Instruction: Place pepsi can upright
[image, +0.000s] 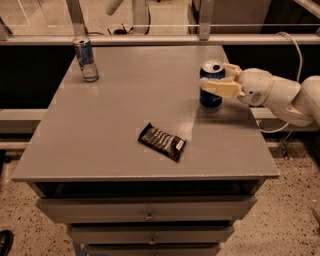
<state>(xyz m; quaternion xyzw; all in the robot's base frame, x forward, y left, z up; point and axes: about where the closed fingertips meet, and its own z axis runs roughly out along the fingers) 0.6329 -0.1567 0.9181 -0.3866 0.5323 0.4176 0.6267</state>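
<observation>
The pepsi can is deep blue with a silver top and stands upright on the grey table, near its right edge. My gripper reaches in from the right on a white arm. It is opening around the pepsi can: one cream finger crosses the can's front, and the other lies behind the can's top. The can's base looks to be on the tabletop.
A slim silver-and-blue can stands upright at the table's far left corner. A dark candy bar wrapper lies flat near the front middle. A metal rail runs behind the table. Drawers sit below the top.
</observation>
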